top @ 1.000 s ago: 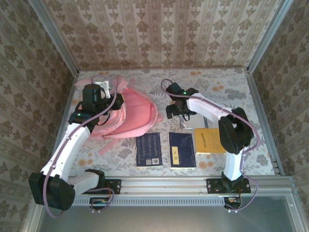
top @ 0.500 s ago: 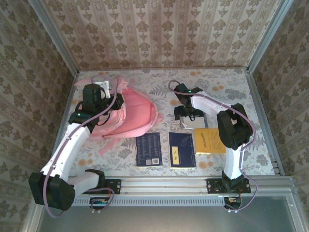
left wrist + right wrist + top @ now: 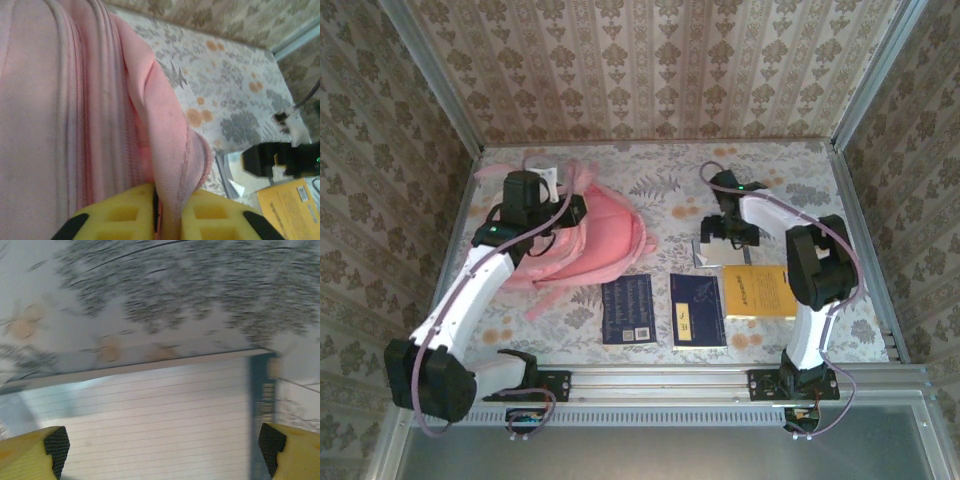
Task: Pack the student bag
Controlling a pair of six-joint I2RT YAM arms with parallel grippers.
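Observation:
The student bag (image 3: 605, 235), a big soft pink backpack, lies at the left back of the table. My left gripper (image 3: 572, 210) is over its middle. In the left wrist view the yellow fingers (image 3: 120, 215) pinch a fold of the bag's pink fabric (image 3: 165, 140). A thin dark slit shows beside the left pad. My right gripper (image 3: 728, 232) hangs low over a lined notebook (image 3: 708, 257). Its fingers stand wide apart in the right wrist view, open, with the lined notebook (image 3: 160, 420) spread between and below them.
A yellow book (image 3: 758, 290) lies right of the notebook. Two dark blue books (image 3: 627, 310) (image 3: 697, 310) lie side by side near the front rail. Patterned walls close in the table on three sides. A pink strap (image 3: 542, 300) trails from the bag toward the front.
My right arm has swung right, away from the bag, and now sits over the lined notebook. My left gripper has shifted slightly right and back over the bag.

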